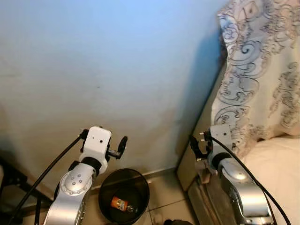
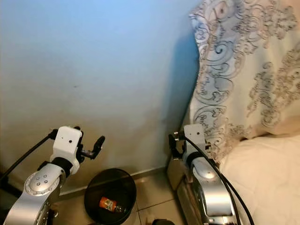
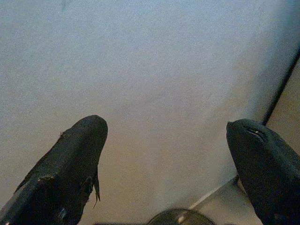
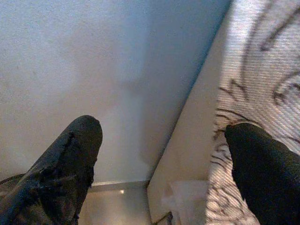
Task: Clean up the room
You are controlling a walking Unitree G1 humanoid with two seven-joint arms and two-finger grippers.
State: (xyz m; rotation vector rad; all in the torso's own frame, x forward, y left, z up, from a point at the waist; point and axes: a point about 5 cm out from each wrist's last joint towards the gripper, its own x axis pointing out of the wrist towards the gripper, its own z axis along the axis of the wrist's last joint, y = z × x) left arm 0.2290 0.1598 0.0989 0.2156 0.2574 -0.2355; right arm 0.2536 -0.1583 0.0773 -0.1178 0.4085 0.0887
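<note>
As both arms are raised to the wall, the left gripper (image 3: 164,159) and right gripper (image 4: 161,164) gape empty; the bin (image 1: 106,183) at six o'clock holds what may be an orange bottle (image 1: 119,203), dropped as rubbish.

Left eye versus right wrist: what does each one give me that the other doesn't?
Left eye alone: the black bin on the floor with an orange item inside, the left hand raised above it, and the pale bedding. Right wrist alone: a close look past the open right hand at the floor strip along the wall's foot. Both: the blue-white wall and patterned fabric.
</note>
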